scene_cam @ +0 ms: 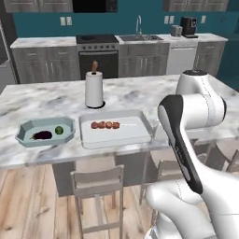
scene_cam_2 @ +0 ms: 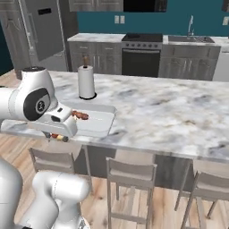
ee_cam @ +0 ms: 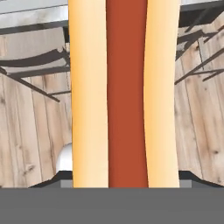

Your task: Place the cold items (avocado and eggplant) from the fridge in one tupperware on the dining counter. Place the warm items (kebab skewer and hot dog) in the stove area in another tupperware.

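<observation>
The room is a kitchen with a teal back wall, grey cabinets along it, a black stove (scene_cam: 97, 46) set into the rear counter, a sink (scene_cam: 139, 36) with a tall tap beside the stove, a coffee machine (scene_cam: 188, 26) farther along, and a steel fridge (scene_cam_2: 44, 32) at the far left of the right base view; the floor (scene_cam: 28, 200) is pale wood planking. A long marble worktop (scene_cam_2: 170, 112) runs across the middle, with grey stools (scene_cam: 97, 186) tucked under its near edge. Toward the middle of the worktop stands an upright paper towel roll (scene_cam: 94, 88) on a dark base. Near the front edge lies a pale rectangular tupperware (scene_cam: 116, 130) holding the kebab skewer (scene_cam: 105, 125), which lies lengthwise toward its rear. Just beside it, closer to the worktop's left end, sits a grey-green tupperware (scene_cam: 44, 132) with angled corners, holding the dark eggplant (scene_cam: 43, 135) and the green avocado (scene_cam: 59, 130), the two near each other but apart. The hand (scene_cam_2: 57, 136) hangs higher than the worktop, out beyond its front edge, off the surface, just in front of the pale tupperware. It is partly closed around the hot dog (ee_cam: 126, 92), whose red sausage sits between two tan bun halves, with the floor planks and stool frames behind it.
</observation>
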